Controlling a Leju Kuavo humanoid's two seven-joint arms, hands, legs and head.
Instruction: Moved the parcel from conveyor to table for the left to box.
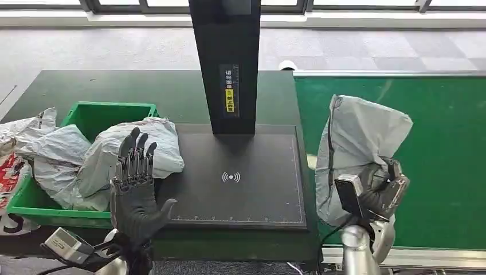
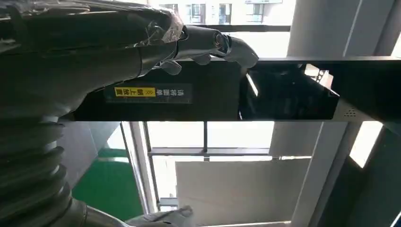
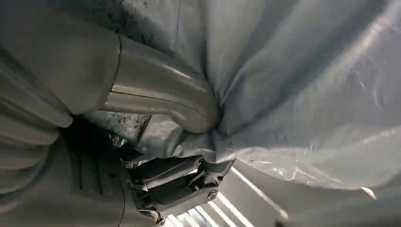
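The right robot hand [image 1: 383, 192] is grasping a grey parcel [image 1: 358, 149]. The parcel stands tall in the hand, up off the green belt [image 1: 441, 160], at about 4 o'clock in the head view. The hand holds it near its low end, and the top of the parcel leans toward 1 o'clock. In the right wrist view the thick grey thumb [image 3: 161, 94] presses into the crinkly grey plastic of the parcel [image 3: 293, 80], and the bag bunches up around it.

The left robot hand [image 1: 136, 192] is released. Its fingers [image 1: 137, 152] are spread and point up toward 12 o'clock, and it holds nothing. It sits at about 7 o'clock, over the left edge of the black pad [image 1: 238, 177] on the dark desk [image 1: 143, 89]. In the left wrist view the left robot hand [image 2: 142, 42] reaches out in front of a black post [image 2: 213, 92] with a yellow label on it.

The black pad lies at the right end of the desk. The black post [image 1: 224, 63] stands at the pad's 12 o'clock edge.

A green box [image 1: 86, 117] sits at 9 o'clock from the pad. It is full of grey bags [image 1: 114, 157]. One bag hangs over the box edge and touches the pad, just behind the left hand's fingers.
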